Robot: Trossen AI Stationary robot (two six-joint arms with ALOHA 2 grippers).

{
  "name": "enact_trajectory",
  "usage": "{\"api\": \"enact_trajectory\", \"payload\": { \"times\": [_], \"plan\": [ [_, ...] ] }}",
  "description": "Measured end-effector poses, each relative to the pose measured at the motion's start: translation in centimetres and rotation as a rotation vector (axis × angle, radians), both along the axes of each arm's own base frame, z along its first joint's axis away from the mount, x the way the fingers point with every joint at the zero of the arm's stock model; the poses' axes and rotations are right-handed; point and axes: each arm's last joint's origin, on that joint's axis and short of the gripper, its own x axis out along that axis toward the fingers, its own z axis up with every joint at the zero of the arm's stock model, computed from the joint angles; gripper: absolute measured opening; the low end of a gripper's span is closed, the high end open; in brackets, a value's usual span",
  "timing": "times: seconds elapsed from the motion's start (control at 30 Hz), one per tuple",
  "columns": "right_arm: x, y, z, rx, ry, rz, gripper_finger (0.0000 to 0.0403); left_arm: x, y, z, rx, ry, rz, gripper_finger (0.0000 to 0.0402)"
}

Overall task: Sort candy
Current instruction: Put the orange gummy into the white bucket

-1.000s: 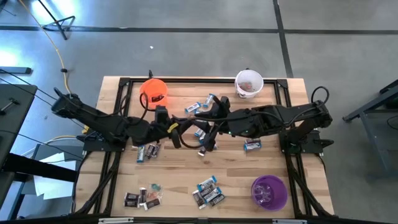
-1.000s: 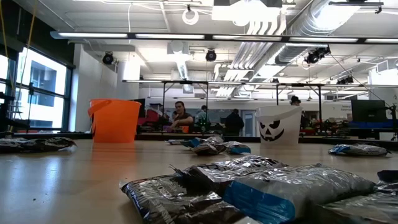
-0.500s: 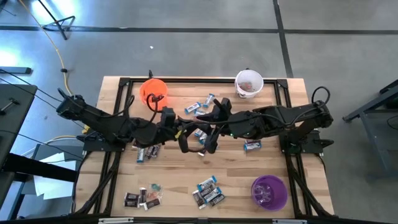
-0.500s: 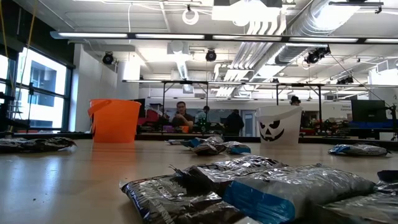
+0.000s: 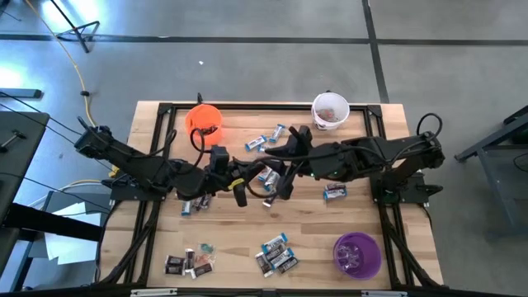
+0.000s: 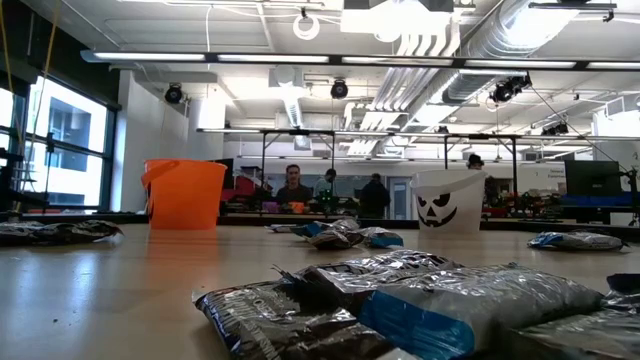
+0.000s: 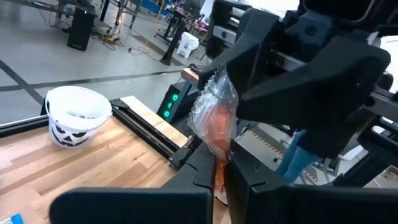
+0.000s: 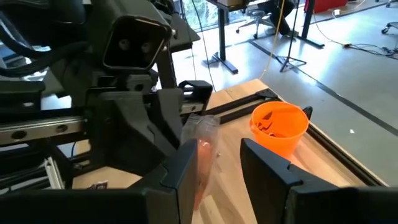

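Observation:
A candy (image 7: 214, 121) in a clear crinkled wrapper with an orange-red piece inside is held high over the table's middle, with my left gripper (image 7: 221, 167) shut on it. In the high view my left gripper (image 5: 244, 191) and my right gripper (image 5: 280, 186) meet nose to nose. My right gripper (image 8: 217, 155) is open. The candy (image 8: 202, 149) stands between its fingers, close to one of them. More candy lies in small heaps (image 5: 276, 254) on the table. My left gripper pinches the candy's near end (image 7: 219, 169) between its two fingers, which point level toward the table's right side. The rest of the candy sticks out past the fingertips, lifted clear of the table. My right gripper: the candy stands next to one finger (image 8: 186, 165); I cannot tell whether they touch.
An orange cup (image 5: 204, 121) stands at the far left, a white cup (image 5: 330, 111) with a face at the far right, a purple cup (image 5: 356, 254) at the near right. Other heaps of candy (image 5: 268, 140) (image 5: 196, 200) (image 5: 188, 262) lie scattered. People show in the room behind.
My left gripper has shifted a little toward the table's right edge, toward my right gripper, still shut on the candy. My right gripper has stayed open.

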Motion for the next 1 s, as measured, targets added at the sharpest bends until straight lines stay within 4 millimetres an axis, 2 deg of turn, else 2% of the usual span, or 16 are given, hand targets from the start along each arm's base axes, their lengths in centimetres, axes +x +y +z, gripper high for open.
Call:
{"api": "enact_trajectory", "payload": {
  "times": [0.83,1.0],
  "plan": [
    [0.37,0.21,-0.14,0.040,-0.014,0.019,0.0116,0.01,0.03,0.48,0.008,-0.036,0.005,0.0003],
    [0.42,0.24,-0.14,0.039,-0.015,0.025,0.0078,0.02,0.05,0.48,0.009,-0.036,0.006,0.0003]
  ]
}}
